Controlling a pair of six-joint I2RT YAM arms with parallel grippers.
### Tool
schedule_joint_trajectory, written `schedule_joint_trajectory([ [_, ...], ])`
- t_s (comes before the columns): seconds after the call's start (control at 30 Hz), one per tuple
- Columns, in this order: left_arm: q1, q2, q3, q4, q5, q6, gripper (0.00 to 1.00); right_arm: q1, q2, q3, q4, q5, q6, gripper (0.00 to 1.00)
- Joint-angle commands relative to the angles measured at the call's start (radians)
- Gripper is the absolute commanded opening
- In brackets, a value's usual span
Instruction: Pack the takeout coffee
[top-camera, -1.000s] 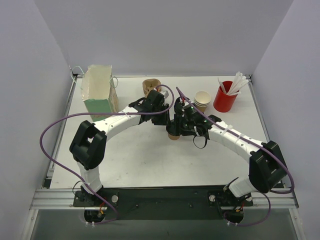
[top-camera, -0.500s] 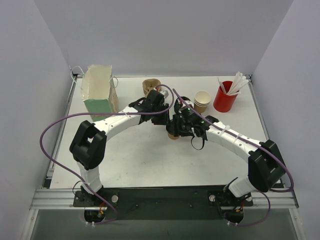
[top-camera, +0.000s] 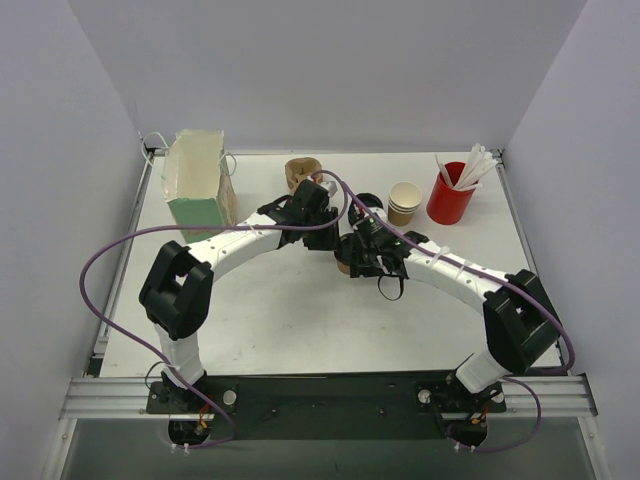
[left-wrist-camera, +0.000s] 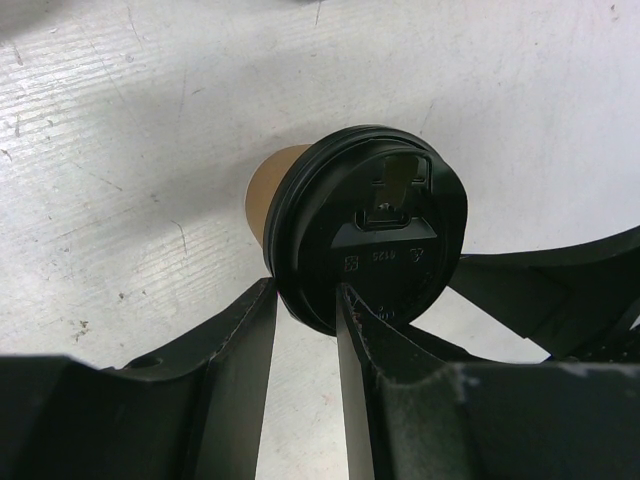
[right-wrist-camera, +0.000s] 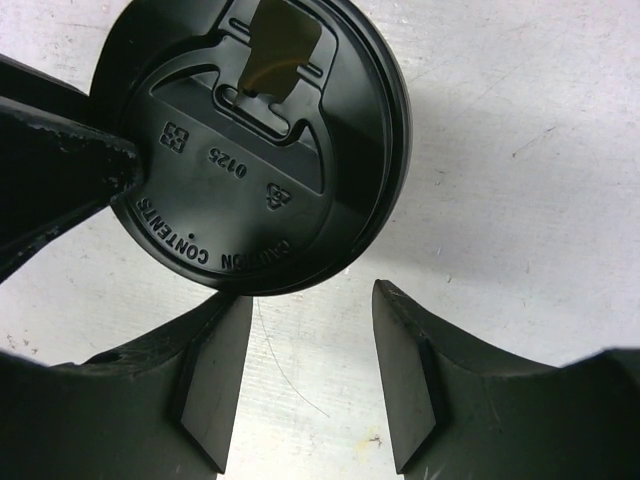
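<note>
Lavender-grey walls are closing in a white table (top-camera: 280, 330) on three sides. At its far left corner a green paper bag (top-camera: 198, 185) is standing upright with its mouth open. Just right of it, at the back edge, a small brown object (top-camera: 301, 170) is sitting, too small to make out.

Both arms are reaching in toward the middle of the table. The left gripper (left-wrist-camera: 303, 305) is pointing at the takeout coffee (left-wrist-camera: 365, 240). Its two fingers (left-wrist-camera: 240, 345) are standing a narrow gap apart, and the near rim of the black lid (right-wrist-camera: 250, 150) is showing between their tips. I cannot tell whether they are pinching that rim or only hanging in front of it.

The takeout coffee is sitting between the two grippers, near the middle of the table and a little toward the back. From above it is mostly hiding under the right arm's wrist. Its lid is facing both wrist cameras, drinking slot open.

The right gripper (right-wrist-camera: 310, 295) is hanging with its jaws apart and bare table between them. The lid is lying just beyond its tips, not between them.

Further right, a stack of tan cups (top-camera: 404, 203) is standing, and beside it a red cup (top-camera: 448, 200) is holding white sticks (top-camera: 472, 168).
</note>
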Motion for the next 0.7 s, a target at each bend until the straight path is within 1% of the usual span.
schedule_joint_trajectory([
  [0.0,-0.008,-0.002,0.019,-0.001,0.02,0.005,0.4,-0.003,-0.059,0.028,-0.054,0.009,-0.002,0.47],
  [0.17,-0.006,-0.012,0.038,0.003,0.037,0.004,0.4,-0.025,-0.124,0.065,-0.085,-0.036,0.012,0.47],
  [0.23,-0.003,-0.017,0.047,0.009,0.043,0.004,0.41,-0.048,-0.148,0.068,-0.09,-0.08,0.021,0.47],
  [0.33,0.001,-0.017,0.056,0.015,0.055,-0.003,0.41,-0.087,-0.162,0.079,-0.093,-0.099,0.035,0.47],
  [0.47,0.005,-0.028,0.055,0.032,0.063,-0.009,0.41,-0.144,-0.133,0.114,-0.1,-0.125,0.053,0.47],
  [0.63,0.021,-0.034,0.059,0.03,0.06,-0.01,0.41,-0.18,-0.061,0.168,-0.079,-0.145,0.064,0.45],
  [0.67,0.021,-0.032,0.061,0.032,0.058,-0.01,0.41,-0.181,-0.053,0.173,-0.076,-0.145,0.065,0.43],
])
